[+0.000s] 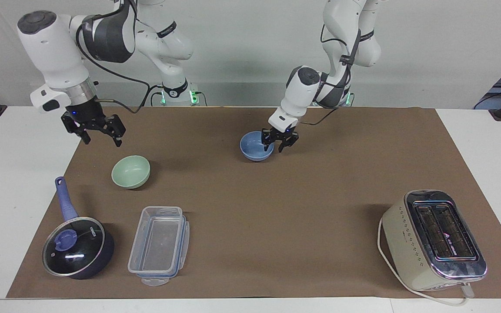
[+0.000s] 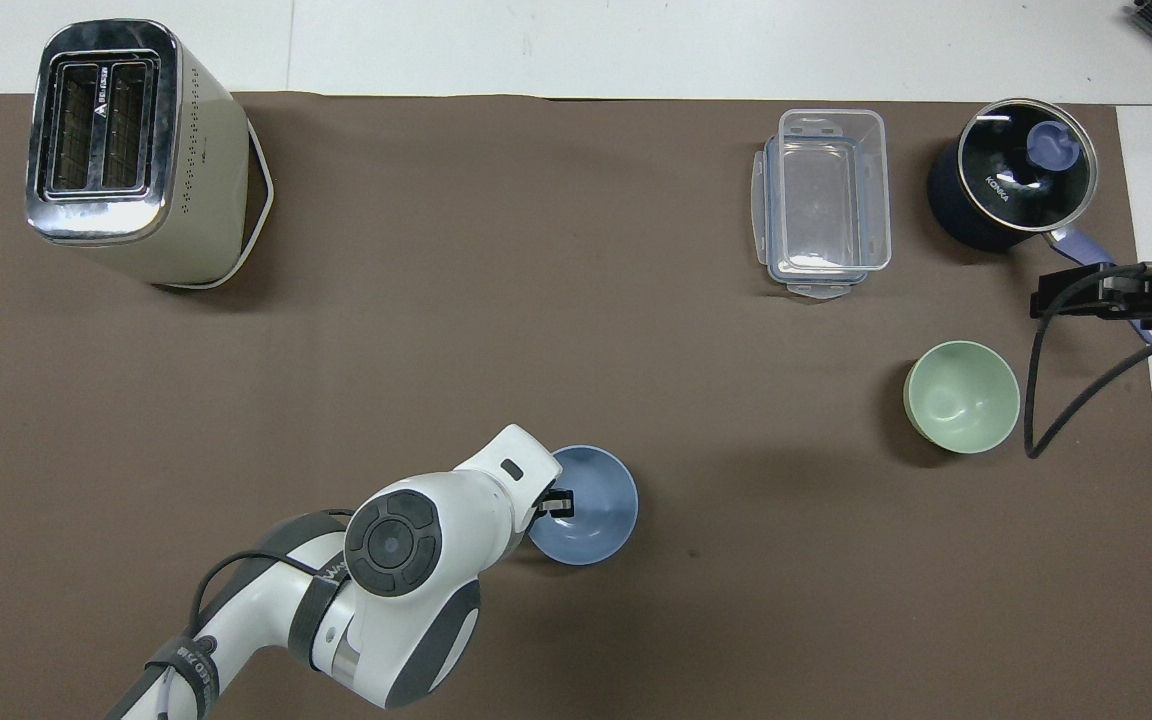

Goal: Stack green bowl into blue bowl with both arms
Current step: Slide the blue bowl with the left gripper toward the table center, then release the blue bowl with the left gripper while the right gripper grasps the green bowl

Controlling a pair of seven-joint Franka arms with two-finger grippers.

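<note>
The periwinkle-blue bowl sits on the brown mat near the middle of the table, on the side nearer the robots. It also shows in the overhead view. My left gripper is open, low at the bowl's rim on the left arm's side, and also shows from above. The pale green bowl rests on the mat toward the right arm's end. My right gripper is open and empty, in the air over the mat's edge beside the green bowl.
A dark saucepan with a glass lid and blue handle and a clear plastic container stand farther from the robots than the green bowl. A cream toaster stands at the left arm's end, far from the robots.
</note>
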